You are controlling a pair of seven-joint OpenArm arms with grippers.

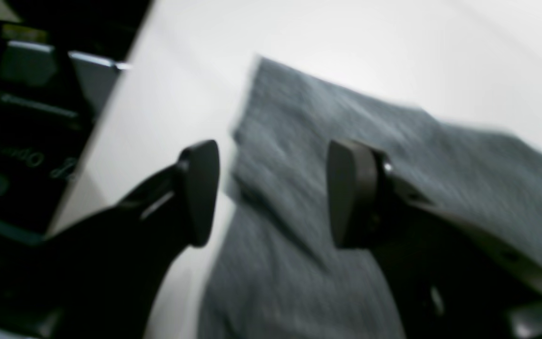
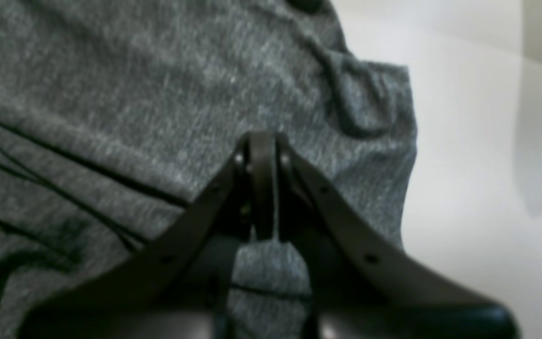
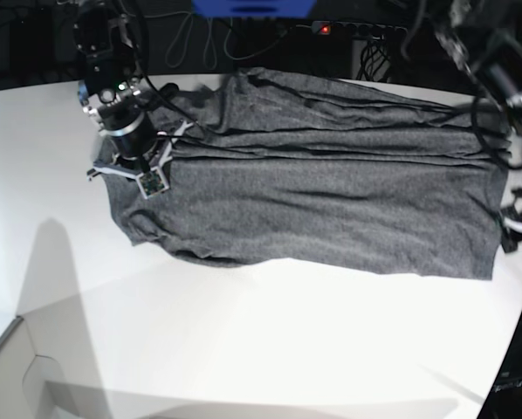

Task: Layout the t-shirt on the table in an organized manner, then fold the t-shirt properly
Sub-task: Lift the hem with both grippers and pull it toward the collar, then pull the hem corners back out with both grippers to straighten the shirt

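across the middle of the white tabletop [image 3: 243, 349] lies the t-shirt [image 3: 331, 209], dark heather-grey, spread out with its long axis running side to side in the base view. long creases run along its far half, and the near edge sags unevenly, so the layout looks only partly tidy.

over at the base view's left end, the right end effector [image 2: 261, 188] is raised above the tabletop, its jaws pressed together, and the wrist view shows a small tuck of grey knit pinched between them. it's gripping the t-shirt near a rumpled corner, with bare tabletop just beyond that edge.

now to the other end: the left end effector [image 1: 271, 193] hangs with its jaws standing apart, nothing between them. its wrist view is blurred, but the shirt's edge and corner lie straight ahead of and below the gap, with one finger [image 1: 200, 188] over bare tabletop and the other over fabric. in the base view that arm is at the right end by the shirt's edge, though the end effector itself is hard to make out there.

so each arm has its own end of the long axis. the likely next move is the left one closing on the edge beneath it, then both pulling apart to draw the creases out.
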